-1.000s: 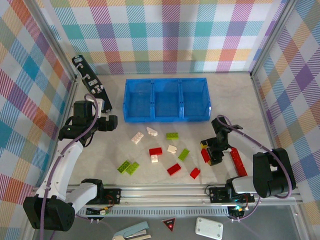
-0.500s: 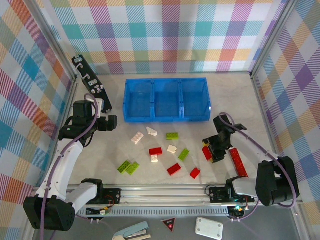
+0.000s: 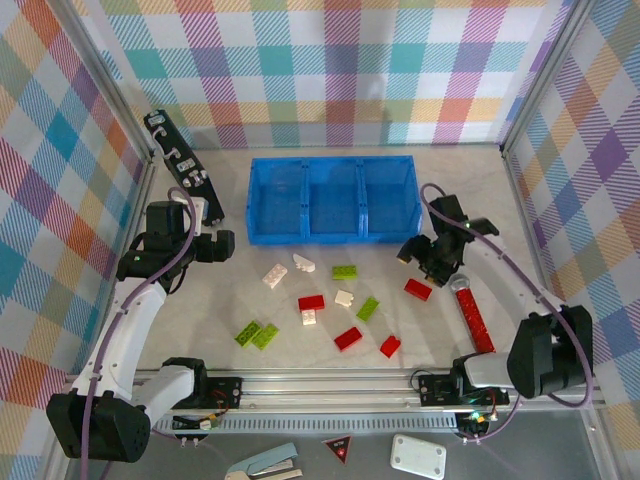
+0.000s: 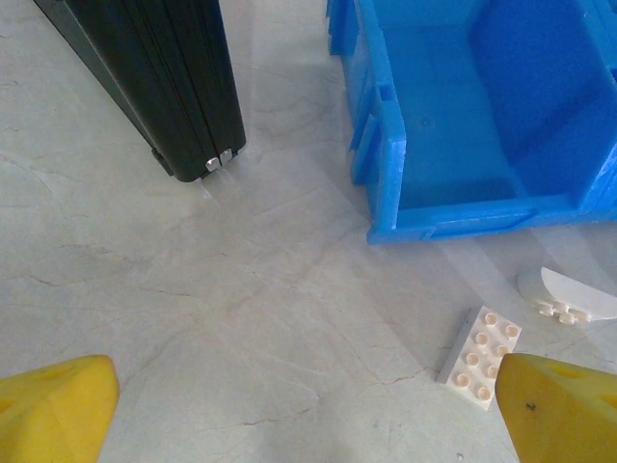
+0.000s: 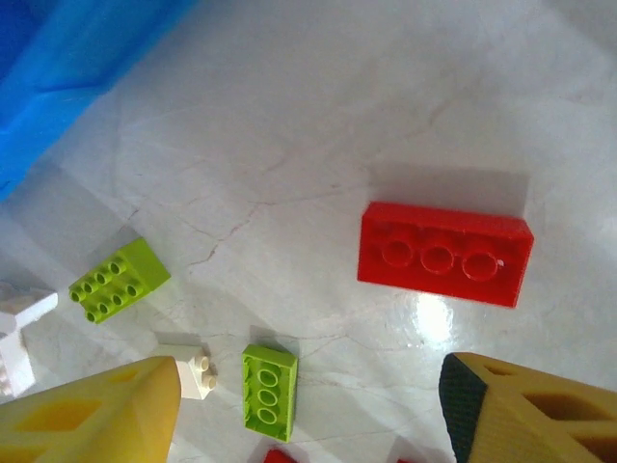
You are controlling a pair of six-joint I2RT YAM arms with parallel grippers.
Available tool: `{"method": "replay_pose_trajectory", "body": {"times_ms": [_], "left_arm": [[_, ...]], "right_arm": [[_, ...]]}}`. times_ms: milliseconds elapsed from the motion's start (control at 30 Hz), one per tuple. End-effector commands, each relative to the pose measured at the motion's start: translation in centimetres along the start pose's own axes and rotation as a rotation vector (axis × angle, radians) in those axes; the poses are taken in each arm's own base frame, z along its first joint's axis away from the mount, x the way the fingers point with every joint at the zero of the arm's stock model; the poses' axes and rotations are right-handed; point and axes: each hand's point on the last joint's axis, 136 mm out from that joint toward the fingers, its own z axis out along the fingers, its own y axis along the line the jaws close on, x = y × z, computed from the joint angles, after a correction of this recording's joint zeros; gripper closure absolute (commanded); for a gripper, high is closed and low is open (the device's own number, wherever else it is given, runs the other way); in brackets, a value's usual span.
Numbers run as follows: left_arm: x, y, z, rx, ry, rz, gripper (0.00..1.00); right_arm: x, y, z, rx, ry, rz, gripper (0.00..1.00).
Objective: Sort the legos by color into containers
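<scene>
On the table before the empty blue tray (image 3: 333,237), every one of the legos (image 3: 345,271) lies unsorted, while the left gripper (image 4: 304,415) and right gripper (image 5: 307,394) gape open, holding nothing.

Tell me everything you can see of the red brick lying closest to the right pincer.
The red brick is a glossy plastic rectangle lying flat on the pale marbled table, underside up: three round tubes show in a row instead of studs. It lies alone, touching no other brick, near the right front corner of the blue tray. The right pincer hangs open close by, not gripping it.
</scene>
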Motion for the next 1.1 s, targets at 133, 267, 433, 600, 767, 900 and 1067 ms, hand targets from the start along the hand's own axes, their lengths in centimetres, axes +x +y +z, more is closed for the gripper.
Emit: {"method": "replay_pose_trajectory", "body": {"times_ms": [133, 267, 433, 600, 767, 900, 1067], "left_arm": [[-0.2, 0.1, -0.1, 0.006, -0.012, 0.002, 0.0], [-0.1, -0.1, 0.0, 0.014, -0.009, 0.001, 0.0], [-0.1, -0.2, 0.1, 0.021, -0.007, 0.002, 0.0], [-0.1, -0.1, 0.1, 0.02, -0.007, 0.001, 0.0], [-0.1, -0.2, 0.2, 0.026, -0.003, 0.0, 0.0], [-0.1, -0.2, 0.1, 0.026, -0.004, 0.001, 0.0], [-0.1, -0.3, 0.2, 0.028, -0.002, 0.001, 0.0]], "right_arm": [[0.3, -2.1, 0.8, 0.141, 0.065, -0.257, 0.24], [0.4, -3.5, 2.3, 0.215, 0.105, -0.312, 0.18], [0.9, -5.1, 4.5, 0.289, 0.119, -0.134, 0.04], [2.0, -4.4, 6.3, 0.276, 0.103, 0.02, 0.01], [2.4, -4.7, 7.8, 0.278, 0.103, 0.07, 0.1], [2.4, -5.2, 8.2, 0.299, 0.099, 0.072, 0.16], [2.3, -5.5, 8.5, 0.312, 0.099, 0.06, 0.28]]}}
